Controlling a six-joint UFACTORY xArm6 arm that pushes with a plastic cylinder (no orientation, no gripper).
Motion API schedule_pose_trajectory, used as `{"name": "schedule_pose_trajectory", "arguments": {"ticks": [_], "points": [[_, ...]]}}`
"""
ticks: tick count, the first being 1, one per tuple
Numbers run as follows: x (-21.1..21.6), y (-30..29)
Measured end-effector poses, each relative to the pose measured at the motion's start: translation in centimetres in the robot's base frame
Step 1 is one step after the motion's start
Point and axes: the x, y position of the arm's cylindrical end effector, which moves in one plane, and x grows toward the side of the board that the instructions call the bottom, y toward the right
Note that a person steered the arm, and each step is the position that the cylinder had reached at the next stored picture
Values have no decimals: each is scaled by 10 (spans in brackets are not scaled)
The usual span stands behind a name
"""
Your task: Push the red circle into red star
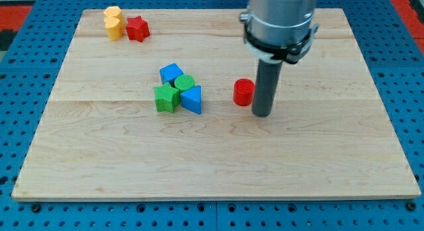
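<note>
Gripperless, our tip (262,114) sits just right of the red circle (243,92), so next we push it up-left toward the red star (138,28).

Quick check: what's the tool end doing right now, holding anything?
My tip: a bare rod, holding nothing, just right of the red circle.

yellow block (113,22), blue cube (171,74), green blocks (167,98)
</note>
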Motion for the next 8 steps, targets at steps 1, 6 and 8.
{"name": "schedule_pose_trajectory", "arguments": {"ticks": [1,6,8], "points": [[-59,-53],[-52,-134],[-102,-143]]}}
